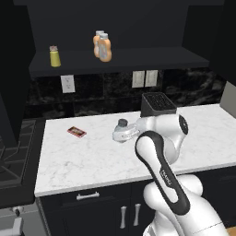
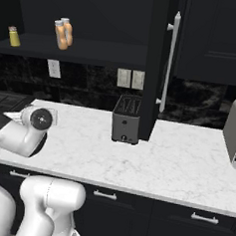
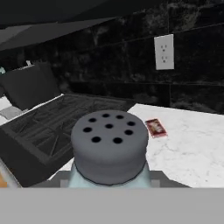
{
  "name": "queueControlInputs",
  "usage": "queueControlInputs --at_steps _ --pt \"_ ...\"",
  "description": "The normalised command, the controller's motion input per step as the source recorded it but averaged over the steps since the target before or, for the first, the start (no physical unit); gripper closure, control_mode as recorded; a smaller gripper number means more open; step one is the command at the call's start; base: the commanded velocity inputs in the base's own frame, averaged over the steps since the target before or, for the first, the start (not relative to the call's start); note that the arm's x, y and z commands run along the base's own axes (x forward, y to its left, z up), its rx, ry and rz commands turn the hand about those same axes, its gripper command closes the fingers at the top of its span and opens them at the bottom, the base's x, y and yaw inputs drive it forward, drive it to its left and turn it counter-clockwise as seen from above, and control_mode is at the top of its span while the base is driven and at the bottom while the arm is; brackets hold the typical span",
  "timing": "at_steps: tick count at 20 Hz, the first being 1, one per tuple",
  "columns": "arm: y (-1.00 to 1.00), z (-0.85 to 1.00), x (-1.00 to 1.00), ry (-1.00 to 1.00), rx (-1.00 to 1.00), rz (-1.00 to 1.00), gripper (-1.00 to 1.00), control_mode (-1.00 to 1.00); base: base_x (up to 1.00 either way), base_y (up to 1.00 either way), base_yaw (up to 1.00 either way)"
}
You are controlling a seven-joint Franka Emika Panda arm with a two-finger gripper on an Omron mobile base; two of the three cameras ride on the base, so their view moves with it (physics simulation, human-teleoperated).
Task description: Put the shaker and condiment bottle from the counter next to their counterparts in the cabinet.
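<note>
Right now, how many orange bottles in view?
2. Both stand on the cabinet shelf, touching or nearly so: the condiment bottle in front, its counterpart just behind. The arm may hide others.

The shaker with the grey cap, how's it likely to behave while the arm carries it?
The shaker looks small and rigid, so probably light. Its translucent body seems smooth, so it might slip between the fingers. The holed cap could spill contents if tipped.

two shakers (image 1: 55,57), two orange bottles (image 1: 105,48), one toaster (image 2: 126,119)
</note>
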Motion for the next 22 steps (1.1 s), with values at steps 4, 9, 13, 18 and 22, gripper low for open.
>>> queueControlInputs --at_steps 4,9,13,18,22 --pt "0.03 0.76 -0.12 0.14 -0.05 -0.19 1.00 -1.00 0.00 0.00 0.00" --pt "0.00 0.86 -0.36 0.21 -0.01 -0.15 1.00 -1.00 0.00 0.00 0.00" --pt "0.00 0.76 -0.34 0.21 -0.01 -0.15 1.00 -1.00 0.00 0.00 0.00" --pt "0.13 0.52 -0.17 0.02 -0.07 -0.15 1.00 -1.00 0.00 0.00 0.00" --pt "0.31 0.49 0.00 -0.11 -0.09 -0.03 1.00 -1.00 0.00 0.00 0.00"
